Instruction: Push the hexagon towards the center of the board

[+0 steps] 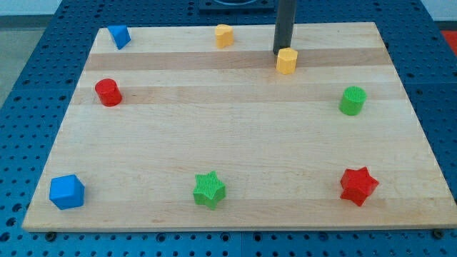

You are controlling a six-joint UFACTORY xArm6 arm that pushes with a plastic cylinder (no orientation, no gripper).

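The yellow hexagon block (286,61) stands near the top of the wooden board (235,128), right of the middle. My tip (280,52) is the lower end of the dark rod and sits right behind the hexagon, at its upper left side, touching or nearly touching it.
A yellow heart-like block (224,35) is at the top middle. A blue block (118,36) is at the top left and a red cylinder (108,92) below it. A green cylinder (352,101) is at the right. A blue cube (66,191), green star (209,189) and red star (358,185) line the bottom.
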